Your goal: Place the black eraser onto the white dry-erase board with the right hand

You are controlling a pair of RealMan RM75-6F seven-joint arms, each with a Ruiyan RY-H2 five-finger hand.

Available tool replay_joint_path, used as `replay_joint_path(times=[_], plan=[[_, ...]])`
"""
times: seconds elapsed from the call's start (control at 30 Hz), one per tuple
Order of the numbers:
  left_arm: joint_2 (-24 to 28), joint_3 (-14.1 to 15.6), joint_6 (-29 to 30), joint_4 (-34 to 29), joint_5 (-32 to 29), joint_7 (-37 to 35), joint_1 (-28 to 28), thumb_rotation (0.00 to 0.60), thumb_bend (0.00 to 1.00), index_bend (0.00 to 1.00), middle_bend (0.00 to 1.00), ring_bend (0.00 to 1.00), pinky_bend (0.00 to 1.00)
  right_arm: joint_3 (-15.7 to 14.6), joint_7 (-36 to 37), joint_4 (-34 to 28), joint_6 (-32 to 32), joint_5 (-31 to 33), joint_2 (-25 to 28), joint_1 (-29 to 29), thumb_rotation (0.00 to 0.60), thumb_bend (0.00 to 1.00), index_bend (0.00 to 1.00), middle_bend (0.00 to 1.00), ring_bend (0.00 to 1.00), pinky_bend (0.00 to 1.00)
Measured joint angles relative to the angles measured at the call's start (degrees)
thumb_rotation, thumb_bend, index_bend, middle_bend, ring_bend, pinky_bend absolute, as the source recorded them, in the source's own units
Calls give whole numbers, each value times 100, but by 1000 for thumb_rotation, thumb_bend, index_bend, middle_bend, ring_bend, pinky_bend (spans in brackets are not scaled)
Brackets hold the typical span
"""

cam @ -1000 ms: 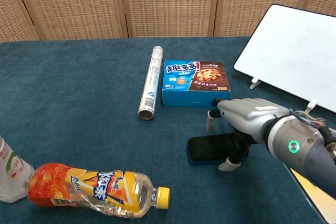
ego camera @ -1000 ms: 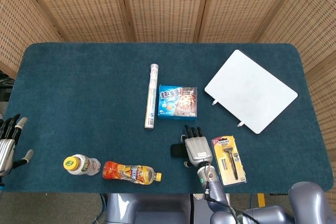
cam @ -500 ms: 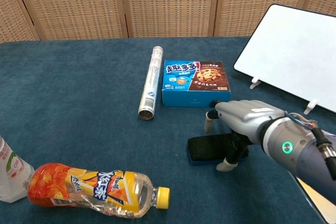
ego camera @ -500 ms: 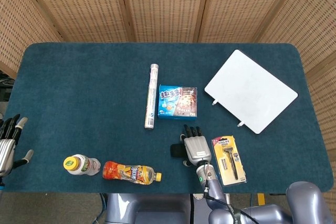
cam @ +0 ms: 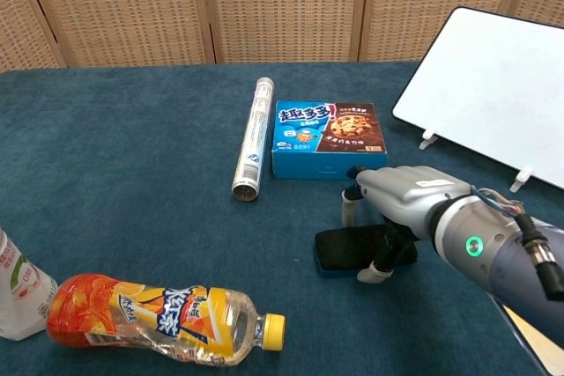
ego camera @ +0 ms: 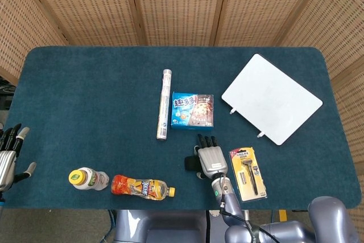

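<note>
Right hand [cam: 397, 209] sits palm-down over the flat black rectangular eraser [cam: 348, 249], which lies on the dark teal felt tabletop [ego camera: 85, 95] just in front of the blue cardboard cookie box [cam: 328, 139]. Fingers arch over the far edge of the eraser and the thumb reaches down at its near side. This bracketing posture suits a pinch across the short width of a low, flat object. Whether the fingers already bear on the eraser, I cannot tell; it still rests flat on the felt, so I judge it not yet lifted.

White rectangular dry-erase board [ego camera: 272, 98] lies well apart, toward the far right of the tabletop, its surface bare. The move will need a lift and a carry past the cookie box.

The carded razor in yellow packaging [ego camera: 248, 173] lies just beside the right hand, a likely snag on the lift.

Left hand [ego camera: 8, 155] rests at the left edge with fingers spread, holding nothing, out of the way since the task assigns the right.
</note>
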Motion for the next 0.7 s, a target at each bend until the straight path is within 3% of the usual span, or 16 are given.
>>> replay_joint_path(times=[0.7], plan=[[7,1,12,-5,5,-16,2,600,302,0,0,0,0,-26,66,116,-33,-118,-75,-1,600,260,434,0,0,0]])
